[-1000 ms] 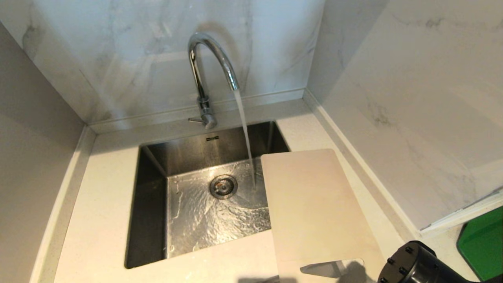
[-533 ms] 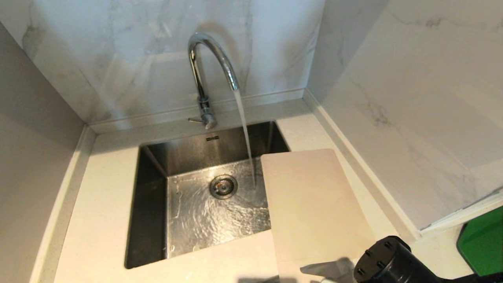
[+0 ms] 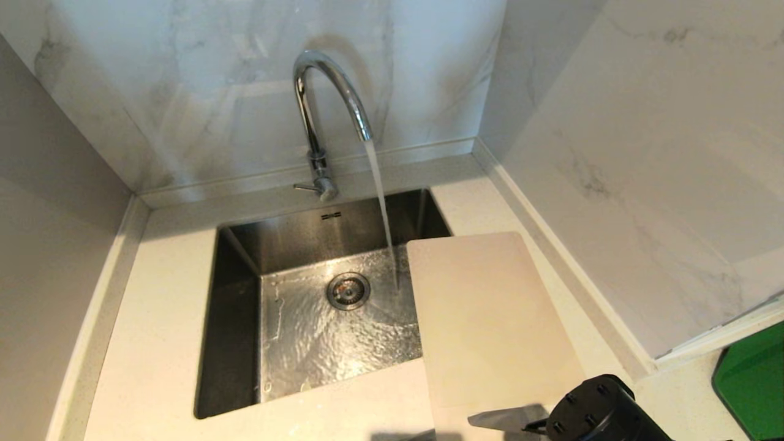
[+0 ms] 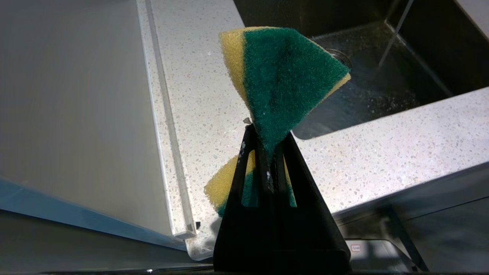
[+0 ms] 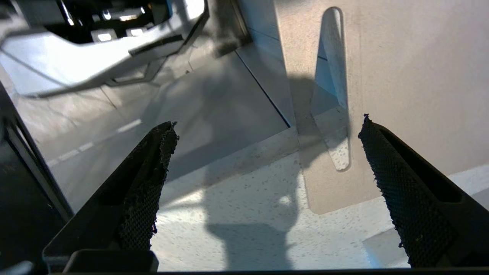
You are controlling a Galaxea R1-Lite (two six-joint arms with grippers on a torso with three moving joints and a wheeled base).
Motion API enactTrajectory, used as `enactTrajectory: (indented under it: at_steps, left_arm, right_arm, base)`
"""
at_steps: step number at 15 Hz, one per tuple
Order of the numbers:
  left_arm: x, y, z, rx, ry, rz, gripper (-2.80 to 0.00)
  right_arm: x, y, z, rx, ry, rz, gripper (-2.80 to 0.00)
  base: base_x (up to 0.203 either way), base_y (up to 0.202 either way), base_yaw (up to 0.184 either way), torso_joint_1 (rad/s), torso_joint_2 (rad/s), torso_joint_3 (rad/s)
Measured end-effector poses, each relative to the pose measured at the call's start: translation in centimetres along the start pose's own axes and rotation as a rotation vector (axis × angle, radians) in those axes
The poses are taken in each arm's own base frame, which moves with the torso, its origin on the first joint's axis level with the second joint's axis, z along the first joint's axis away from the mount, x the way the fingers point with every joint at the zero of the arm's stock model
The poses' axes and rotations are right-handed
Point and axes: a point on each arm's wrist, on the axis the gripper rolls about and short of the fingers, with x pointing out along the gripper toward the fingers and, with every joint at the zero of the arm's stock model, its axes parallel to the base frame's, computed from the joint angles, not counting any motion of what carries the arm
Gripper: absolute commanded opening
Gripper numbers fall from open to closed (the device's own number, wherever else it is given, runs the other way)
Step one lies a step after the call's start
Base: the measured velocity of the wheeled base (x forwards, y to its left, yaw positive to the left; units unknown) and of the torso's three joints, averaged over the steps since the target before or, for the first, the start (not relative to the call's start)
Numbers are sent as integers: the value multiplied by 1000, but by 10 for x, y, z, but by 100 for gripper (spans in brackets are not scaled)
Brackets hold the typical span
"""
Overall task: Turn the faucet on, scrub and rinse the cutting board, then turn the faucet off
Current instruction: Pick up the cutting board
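- Running already: tall chrome gooseneck faucet (image 3: 324,104) pours a steady stream into the steel sink basin (image 3: 239,318), landing just beside the near-left edge of the board, not on it.
- Large thin cream-white plastic cutting board (image 3: 484,318) lies flat on the speckled pale countertop (image 3: 147,343), right of the drain; its far-left part overhangs the basin, handle slot at the near end.
- Right gripper (image 5: 267,152) hovers above that slot end, jaws spread wide, nothing between them; in the head view only the arm's black wrist shows, bottom right.
- Left gripper (image 4: 263,152) sits off to the sink's left, over the counter, jaws pinched tight on a folded yellow-and-green scrub sponge (image 4: 282,80).
- Judgement: step in hand = right arm lining up to grab the board by the slot end so it can go under the water; scrub and rinse not yet done.
- Risks:
  - board lies flush on the counter, so a finger may not get under the edge, prob. just skidding it along.
  - push it too far toward the basin and the overhang could tip it in.
  - thin wet plastic, likely slick + flexy; a one-end grip may let it sag or slip.
  - sponge held by a pinch across its middle; hard scrubbing could pull it loose.
  - water hitting a tilted board may splash onto the counter.
- Bright green flat object (image 3: 753,386) at far right: not part of the job.
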Motion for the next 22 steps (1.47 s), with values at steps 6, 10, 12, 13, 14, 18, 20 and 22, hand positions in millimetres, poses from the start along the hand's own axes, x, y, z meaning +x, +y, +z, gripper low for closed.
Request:
enactTrajectory:
  at_steps: [6,10,12,13,14,18,20,22]
  left_arm:
    - [0,0,0,0,0,0,-280]
    - [0,0,0,0,0,0,-280]
    - [0,0,0,0,0,0,-280]
    - [0,0,0,0,0,0,-280]
    - [0,0,0,-1,0,0,-280]
    - [0,0,0,-1,0,0,-280]
    - [0,0,0,-2,0,0,-280]
    - [0,0,0,-2,0,0,-280]
  right_arm:
    - [9,-4,-10,-273,59,22,0]
    - [21,-13,-10,-290,69,6,0]
    - [26,-11,-13,-288,88,30,0]
    - [29,-12,-14,-282,97,36,0]
    - [32,-13,-14,-278,108,44,0]
    - [42,-16,-14,-271,135,68,0]
    - [48,-21,-10,-270,139,72,0]
    - [54,-24,-6,-270,146,81,0]
  base:
    - [0,0,0,0,0,0]
    - [0,0,0,0,0,0]
    - [0,0,0,0,0,0]
    - [0,0,0,0,0,0]
    - [0,0,0,0,0,0]
    - [0,0,0,0,0,0]
    - [0,0,0,0,0,0]
    - [0,0,0,0,0,0]
